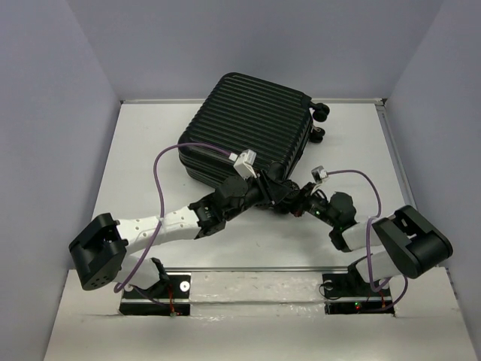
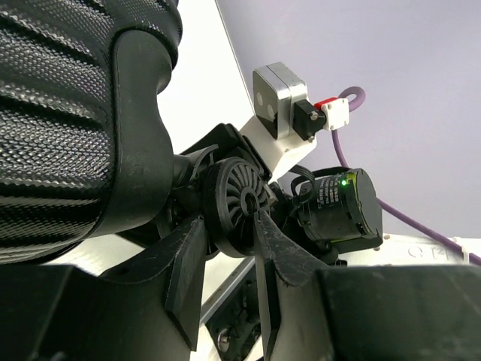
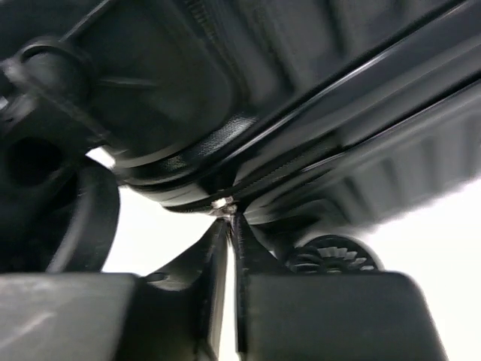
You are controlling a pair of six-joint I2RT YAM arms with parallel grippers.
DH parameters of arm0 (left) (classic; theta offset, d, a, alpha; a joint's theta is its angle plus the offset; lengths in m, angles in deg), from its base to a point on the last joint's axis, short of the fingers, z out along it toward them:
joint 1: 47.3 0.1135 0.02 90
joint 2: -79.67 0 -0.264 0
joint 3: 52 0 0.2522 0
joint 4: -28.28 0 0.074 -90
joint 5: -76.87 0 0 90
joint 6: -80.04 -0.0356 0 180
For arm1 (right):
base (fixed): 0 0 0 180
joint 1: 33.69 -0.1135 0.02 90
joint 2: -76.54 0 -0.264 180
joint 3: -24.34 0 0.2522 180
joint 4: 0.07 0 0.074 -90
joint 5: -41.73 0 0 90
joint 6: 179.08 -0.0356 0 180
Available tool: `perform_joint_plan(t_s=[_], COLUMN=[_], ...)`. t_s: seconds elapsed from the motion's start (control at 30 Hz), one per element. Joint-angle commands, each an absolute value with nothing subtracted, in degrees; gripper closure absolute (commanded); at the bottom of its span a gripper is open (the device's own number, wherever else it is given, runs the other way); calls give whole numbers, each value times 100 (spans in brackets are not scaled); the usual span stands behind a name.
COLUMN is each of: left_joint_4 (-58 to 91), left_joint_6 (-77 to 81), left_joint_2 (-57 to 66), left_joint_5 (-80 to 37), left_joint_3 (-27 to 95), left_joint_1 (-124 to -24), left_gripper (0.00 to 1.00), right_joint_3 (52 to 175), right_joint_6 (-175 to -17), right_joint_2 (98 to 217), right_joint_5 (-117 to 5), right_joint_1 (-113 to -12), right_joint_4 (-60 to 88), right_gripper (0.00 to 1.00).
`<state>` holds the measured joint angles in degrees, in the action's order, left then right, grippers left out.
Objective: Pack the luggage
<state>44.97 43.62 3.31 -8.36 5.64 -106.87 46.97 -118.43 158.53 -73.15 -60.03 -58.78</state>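
The luggage (image 1: pixel 244 124) is a black ribbed hard-shell suitcase lying closed on the white table. Both grippers meet at its near right corner. My left gripper (image 1: pixel 263 190) straddles a small black wheel (image 2: pixel 237 192) at that corner, with one finger on each side of it (image 2: pixel 229 219). My right gripper (image 1: pixel 291 201) is pinched almost fully shut on a small metal zipper pull (image 3: pixel 224 203) on the suitcase's zipper line (image 3: pixel 229 216). Another wheel (image 3: pixel 331 256) shows beside the right fingers. The inside of the suitcase is hidden.
Two more wheels (image 1: pixel 321 113) stick out at the suitcase's far right. Grey walls (image 1: pixel 52 113) enclose the table on three sides. The right arm's wrist camera (image 2: pixel 279 101) and motor (image 2: pixel 342 207) sit close behind the gripped wheel.
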Motion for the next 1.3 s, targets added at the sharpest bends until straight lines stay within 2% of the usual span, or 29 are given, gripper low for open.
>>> perform_joint_plan(t_s=[0.0,0.2,0.37,0.57,0.7,0.77,0.87,0.9,0.93,1.03,1.13,1.17,1.2,1.27], left_joint_4=[5662,5583,5302,4845,4432,4300,3739,3163,2800,1798,1331,1198,997,776], left_joint_6=[4374,4102,3900,3787,3803,3777,3330,2832,2540,1837,1852,1991,2045,1976], left_joint_2=[444,75,-627,-1497,-1859,-1947,-1738,-1475,-1473,-126,1098,1886,2224,3014], left_joint_5=[-716,-830,-1251,-1867,-2244,-2446,-2456,-2404,-2290,-1352,-778,-734,-864,-1057], left_joint_3=[755,1492,2747,4180,4780,4973,5018,5036,5062,4581,3291,2939,2265,1742], left_joint_1=[-10733,-10733,-10706,-10706,-10715,-10768,-10829,-10812,-10794,-10585,-9944,-9594,-8720,-7880], left_gripper=[94,94,94,94,94,94,45,20,13,4,1,1,1,1], right_joint_3=[4883,4330,3881,4214,4662,4777,4804,4778,4760,4733,4777,4803,4891,4997], right_joint_6=[-12107,-12178,-11766,-10940,-10745,-10763,-10894,-10999,-11044,-11149,-11184,-11211,-11211,-11228], right_joint_2=[15836,15713,15389,15265,15264,15675,16090,16126,16144,16065,15898,15854,15784,15740], right_joint_5=[-7367,-6999,-5383,-3493,-2894,-2675,-2165,-2086,-2076,-2014,-2032,-2093,-2128,-2199], right_joint_1=[-6058,-6602,-7770,-9615,-10013,-10013,-10013,-10013,-10013,-10013,-10013,-9961,-9960,-9960], right_joint_4=[-8466,-8466,-8160,-7737,-7122,-7375,-7675,-7658,-7623,-7264,-6903,-6815,-6579,-6349], right_gripper=[93,93,93,93,93,93,93,93,93,93,93,93,93,93])
